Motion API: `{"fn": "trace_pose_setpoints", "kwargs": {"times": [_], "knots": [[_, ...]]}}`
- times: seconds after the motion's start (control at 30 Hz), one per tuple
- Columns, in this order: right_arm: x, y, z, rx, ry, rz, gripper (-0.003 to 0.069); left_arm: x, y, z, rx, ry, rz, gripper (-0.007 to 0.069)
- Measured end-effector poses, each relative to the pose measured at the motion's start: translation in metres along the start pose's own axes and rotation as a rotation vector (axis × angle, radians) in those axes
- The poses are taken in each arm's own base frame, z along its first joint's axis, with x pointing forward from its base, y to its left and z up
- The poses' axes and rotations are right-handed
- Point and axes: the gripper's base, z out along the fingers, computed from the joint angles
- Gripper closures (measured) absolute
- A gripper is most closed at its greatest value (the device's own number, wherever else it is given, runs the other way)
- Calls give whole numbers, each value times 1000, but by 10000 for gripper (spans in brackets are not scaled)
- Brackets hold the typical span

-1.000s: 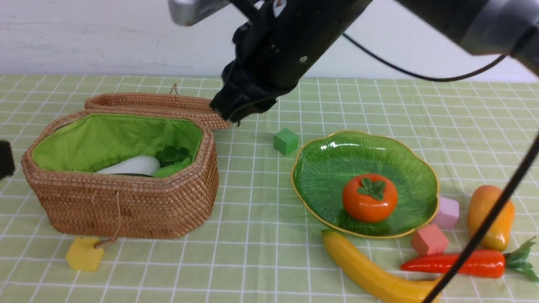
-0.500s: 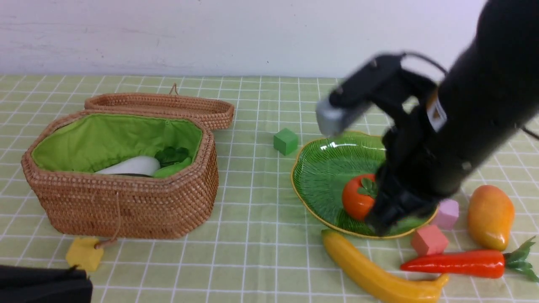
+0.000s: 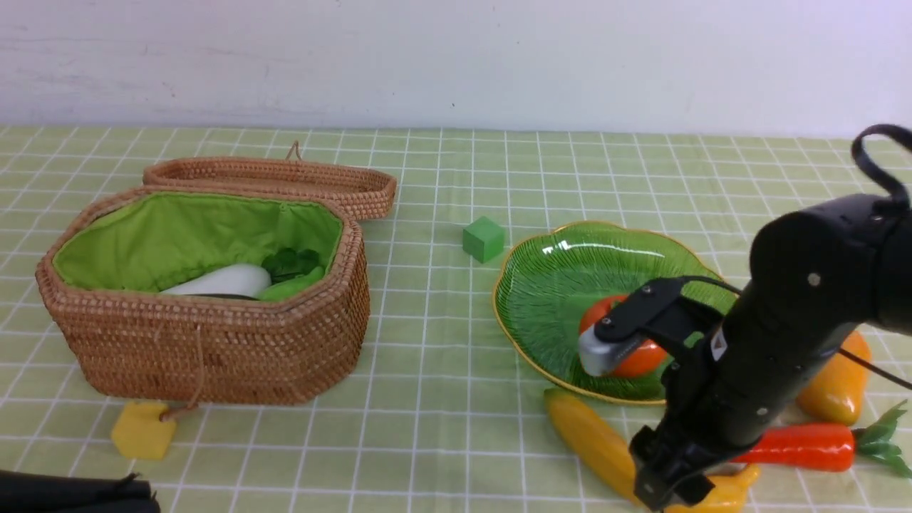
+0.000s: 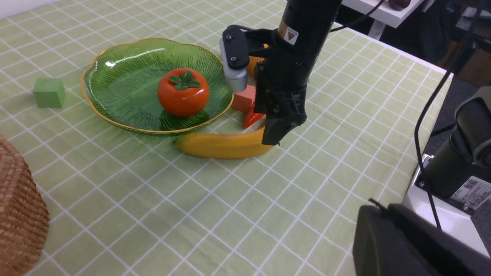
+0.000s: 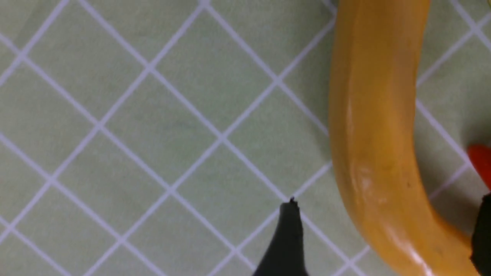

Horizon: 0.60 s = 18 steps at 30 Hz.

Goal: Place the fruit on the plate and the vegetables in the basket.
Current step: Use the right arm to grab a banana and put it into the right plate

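Swinging down from over the plate, the right hand (image 5: 383, 230) is now hovering low at the banana (image 5: 378, 126), its two fingers standing wide apart, one on either side of the fruit, and gripping nothing; it has opened up on the way down. It is lining up across the curved body, presumably so that closing will pinch the narrow width rather than the length. The left hand (image 4: 378, 207) is waiting high above the worktop, closed, with nothing visible in its grasp, probably keeping out of the way. Just beside the banana, the carrot (image 3: 801, 447) is lying on the worktop, partly behind the right arm, and the mango (image 3: 837, 377) is resting beyond it. The persimmon (image 4: 183, 92) is already sitting in the green plate (image 4: 130, 99), leaving room for more fruit. Farther off, the basket (image 3: 214, 356) is standing open, seemingly for easy dropping in, holding the white radish (image 3: 228, 279) among other vegetables. A warning-triangle sticker (image 4: 291, 35) is showing on the right arm, and a printed label (image 4: 472, 191) is marking the dark arm base, its writing too small to read.
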Motion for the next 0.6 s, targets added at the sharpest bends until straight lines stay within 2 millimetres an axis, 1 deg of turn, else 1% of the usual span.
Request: {"fn": "trace_pose_setpoints", "kwargs": {"times": [0.2, 0.23, 0.3, 0.47, 0.6], "knots": [[-7, -6, 34, 2, 30, -52, 116, 2, 0, 0, 0, 24, -3, 618], [-7, -6, 36, 1, 34, -55, 118, 2, 0, 0, 0, 25, -3, 618], [-8, -7, 43, -1, 46, -75, 146, 3, 0, 0, 3, 29, -6, 618], [-9, -9, 51, -2, 54, -102, 228, 3, 0, 0, 3, 29, -6, 618], [-8, -8, 52, -8, 56, -120, 340, 3, 0, 0, 4, 29, -7, 618]]}}
